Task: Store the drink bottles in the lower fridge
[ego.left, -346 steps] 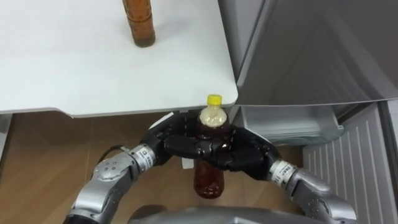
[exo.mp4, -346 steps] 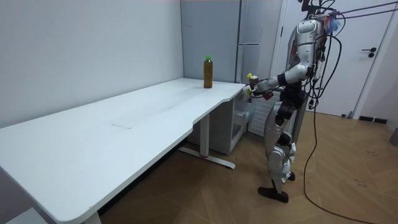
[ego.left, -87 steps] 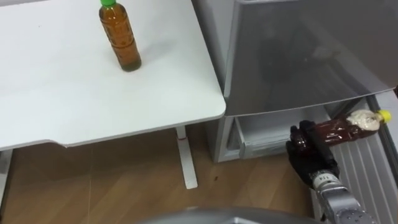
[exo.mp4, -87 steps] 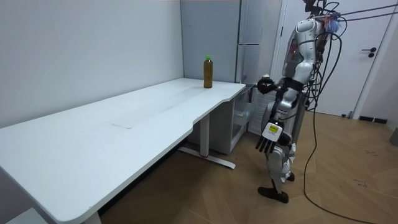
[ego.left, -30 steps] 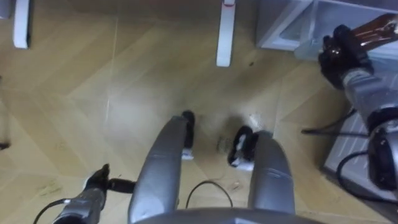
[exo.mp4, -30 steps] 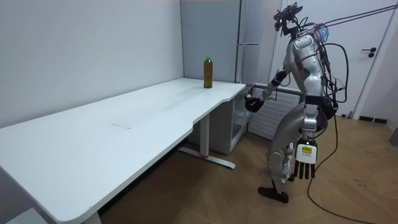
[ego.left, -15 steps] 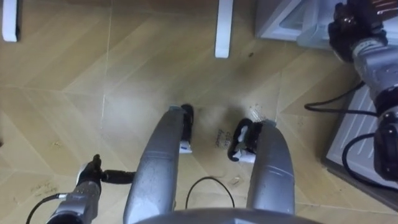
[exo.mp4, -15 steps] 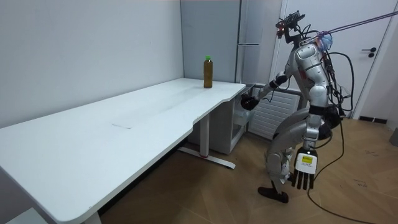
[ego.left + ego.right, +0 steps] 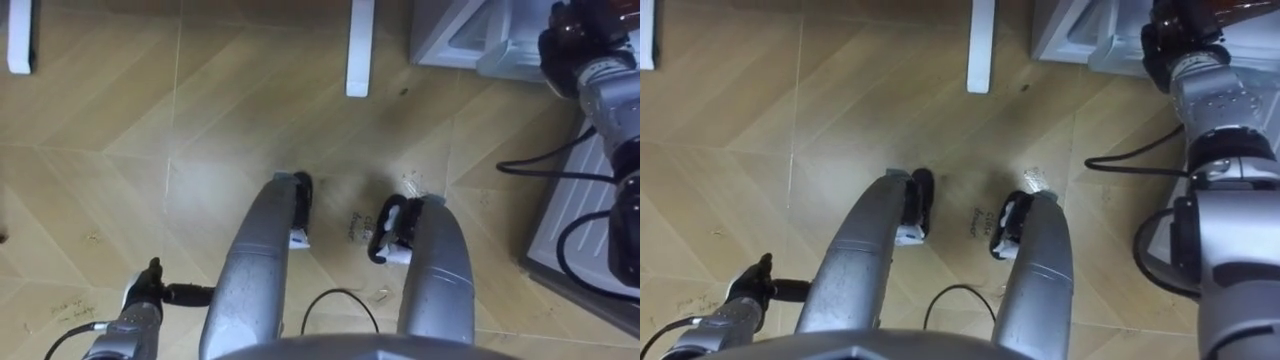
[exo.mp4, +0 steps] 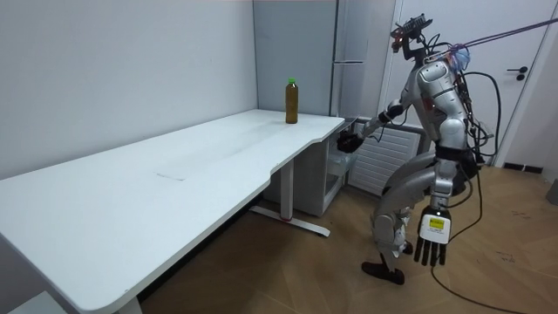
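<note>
Right hand [image 9: 1177, 38] is clenched round the brown drink bottle [image 9: 1225, 6], which is cut off by the view's top edge and is held at the mouth of the open lower fridge compartment [image 9: 468, 45]. Left hand [image 10: 432, 242] hangs beside the thigh with fingers straight, holding nothing. The robot stands bent forward before the fridge [image 10: 351, 52] at the end of the white table [image 10: 174, 174], where a green-capped bottle [image 10: 291, 101] stands upright near the fridge end.
</note>
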Controlling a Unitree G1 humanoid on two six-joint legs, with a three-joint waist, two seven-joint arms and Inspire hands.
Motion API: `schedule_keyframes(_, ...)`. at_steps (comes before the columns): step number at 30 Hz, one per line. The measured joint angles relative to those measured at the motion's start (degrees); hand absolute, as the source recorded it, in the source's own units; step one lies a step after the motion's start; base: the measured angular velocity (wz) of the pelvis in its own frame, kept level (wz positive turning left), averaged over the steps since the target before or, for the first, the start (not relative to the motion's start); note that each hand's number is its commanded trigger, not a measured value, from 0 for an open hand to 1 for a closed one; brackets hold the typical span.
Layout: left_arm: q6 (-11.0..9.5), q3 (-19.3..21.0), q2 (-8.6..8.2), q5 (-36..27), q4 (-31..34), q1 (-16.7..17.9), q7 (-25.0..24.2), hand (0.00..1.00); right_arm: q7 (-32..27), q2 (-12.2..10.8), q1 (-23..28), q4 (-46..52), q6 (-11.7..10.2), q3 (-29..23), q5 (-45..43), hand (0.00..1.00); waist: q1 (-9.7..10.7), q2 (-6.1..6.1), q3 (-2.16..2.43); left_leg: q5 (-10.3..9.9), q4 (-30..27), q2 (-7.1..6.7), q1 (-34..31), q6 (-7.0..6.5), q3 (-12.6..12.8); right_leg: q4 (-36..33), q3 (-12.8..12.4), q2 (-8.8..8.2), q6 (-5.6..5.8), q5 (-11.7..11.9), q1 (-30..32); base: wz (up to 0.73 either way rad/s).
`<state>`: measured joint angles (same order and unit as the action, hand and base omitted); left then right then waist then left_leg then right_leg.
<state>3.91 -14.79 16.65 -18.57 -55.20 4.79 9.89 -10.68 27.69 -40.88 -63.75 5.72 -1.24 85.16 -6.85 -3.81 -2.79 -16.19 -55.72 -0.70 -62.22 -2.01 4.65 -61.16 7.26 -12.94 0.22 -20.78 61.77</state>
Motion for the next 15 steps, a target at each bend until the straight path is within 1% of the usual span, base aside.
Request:
schedule_keyframes(4, 0.00, -0.01, 0.01, 0.00, 0.12, 0.05, 0.00, 0.00, -0.39, 0.65, -0.01, -0.06, -0.27, 0.03, 0.05, 0.00, -0.10, 0.00, 0.00, -0.01, -0.20, -0.04, 0.17, 0.01, 0.08, -0.41, -0.10, -0.09, 0.01, -0.16, -0.07, 0.00)
schedule_keyframes(6, 0.00, -0.04, 0.01, 0.02, 0.25, 0.05, 0.00, 0.00, -0.38, 1.11, -0.01, 0.16, -1.07, 0.02, 0.26, 0.00, -0.14, 0.00, 0.00, -0.01, -0.26, -0.02, 0.17, 0.03, 0.05, -0.56, -0.14, -0.03, 0.10, -0.31, -0.08, 0.02)
schedule_keyframes(9, -0.03, -0.06, 0.11, 0.00, 0.47, 0.09, -0.01, 0.00, -0.05, 2.55, -0.01, 1.68, -2.69, 0.03, 0.20, 0.00, -0.18, 0.00, 0.00, -0.01, -0.25, 0.05, 0.53, 0.07, 0.04, -0.58, -0.08, 0.00, 0.03, -0.35, -0.43, 0.00)
schedule_keyframes(11, -0.03, -0.06, 0.39, 0.03, 0.65, 0.12, -0.14, 0.00, 0.09, 3.25, 0.00, 1.74, -3.31, 0.07, 0.19, 0.00, -0.13, -0.01, 0.00, -0.10, -0.25, 0.05, 1.00, 0.13, -0.02, -0.57, -0.11, 0.07, 0.07, -0.47, -0.96, 0.00)
schedule_keyframes(15, -0.25, -0.30, 1.26, 0.03, 1.27, 0.23, -0.53, 0.00, 0.08, 3.42, 0.11, 1.71, -3.30, 1.19, 0.26, 0.00, -0.08, -0.01, 0.00, -0.10, -0.24, 0.03, 1.30, 0.13, 0.00, -0.56, -0.14, 0.06, 0.08, -0.47, -1.24, 0.00)
